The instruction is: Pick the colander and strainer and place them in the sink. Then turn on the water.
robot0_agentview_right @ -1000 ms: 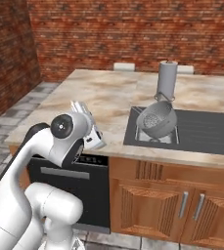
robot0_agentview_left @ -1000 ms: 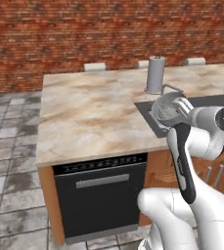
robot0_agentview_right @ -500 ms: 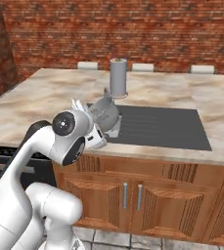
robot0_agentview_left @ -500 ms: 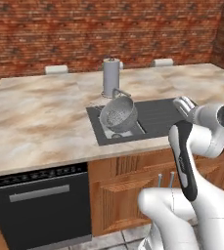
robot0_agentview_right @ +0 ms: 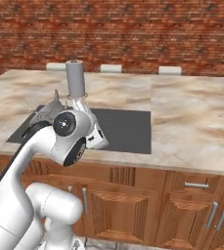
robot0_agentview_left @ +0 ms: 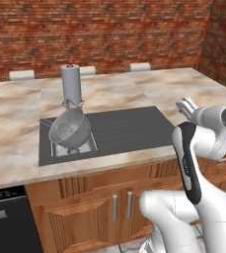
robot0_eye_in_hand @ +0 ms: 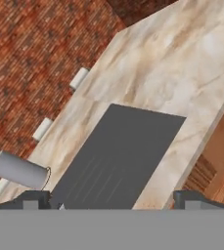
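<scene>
From the left base view, the colander (robot0_agentview_left: 71,129) sits tilted in the sink (robot0_agentview_left: 129,129) basin, before a grey cylinder (robot0_agentview_left: 71,84). From the right, it (robot0_agentview_right: 49,110) peeks behind the arm. The hand view has the jaws released over the sink's (robot0_eye_in_hand: 118,156) ribbed drainboard on the marble surface (robot0_eye_in_hand: 182,68).

No legible text, labels or nos. anywhere.

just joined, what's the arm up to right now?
Nothing is held: the gripper is open and empty, held high over the ribbed drainboard of the sink. The colander already sits tilted in the basin at the left end of the sink, in front of the grey cylinder on the counter. I can't make out the strainer, and no water is visible.
</scene>
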Available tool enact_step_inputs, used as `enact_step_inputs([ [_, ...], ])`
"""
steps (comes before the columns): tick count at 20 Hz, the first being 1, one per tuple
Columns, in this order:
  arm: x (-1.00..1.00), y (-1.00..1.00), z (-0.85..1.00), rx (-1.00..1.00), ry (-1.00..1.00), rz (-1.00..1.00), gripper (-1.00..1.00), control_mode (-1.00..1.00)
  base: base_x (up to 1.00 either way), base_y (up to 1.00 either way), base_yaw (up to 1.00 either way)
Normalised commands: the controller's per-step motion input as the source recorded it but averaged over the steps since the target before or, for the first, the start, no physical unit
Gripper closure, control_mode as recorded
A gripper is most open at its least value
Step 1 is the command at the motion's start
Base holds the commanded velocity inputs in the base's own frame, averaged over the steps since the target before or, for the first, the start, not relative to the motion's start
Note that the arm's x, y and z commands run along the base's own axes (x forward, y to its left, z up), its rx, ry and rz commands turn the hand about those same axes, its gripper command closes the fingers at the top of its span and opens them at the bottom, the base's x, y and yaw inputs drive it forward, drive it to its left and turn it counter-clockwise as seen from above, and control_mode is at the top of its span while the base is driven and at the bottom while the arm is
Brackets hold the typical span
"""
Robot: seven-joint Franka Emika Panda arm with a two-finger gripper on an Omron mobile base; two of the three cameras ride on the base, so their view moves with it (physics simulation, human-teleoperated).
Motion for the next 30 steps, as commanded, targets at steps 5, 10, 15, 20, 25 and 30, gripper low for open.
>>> enact_step_inputs([
  [5, 0.0, 0.0, 0.0, 0.0, 0.0, 0.0, -1.0, 1.0, 0.93, -0.73, 0.0],
  [10, 0.0, 0.0, 0.0, 0.0, 0.0, 0.0, -1.0, 1.0, 1.0, -0.49, 0.0],
  [15, 0.0, 0.0, 0.0, 0.0, 0.0, 0.0, -1.0, 1.0, 1.0, -0.32, 0.01],
  [20, 0.0, 0.0, 0.0, 0.0, 0.0, 0.0, -1.0, 1.0, 1.0, -0.12, 0.0],
  [25, 0.66, -0.02, 0.0, 0.0, 0.0, 0.0, -1.0, -1.0, 0.19, -0.01, 0.0],
  [30, 0.6, 0.28, 0.0, 0.0, -0.02, 0.0, -1.0, -1.0, 0.0, 0.0, 0.0],
])
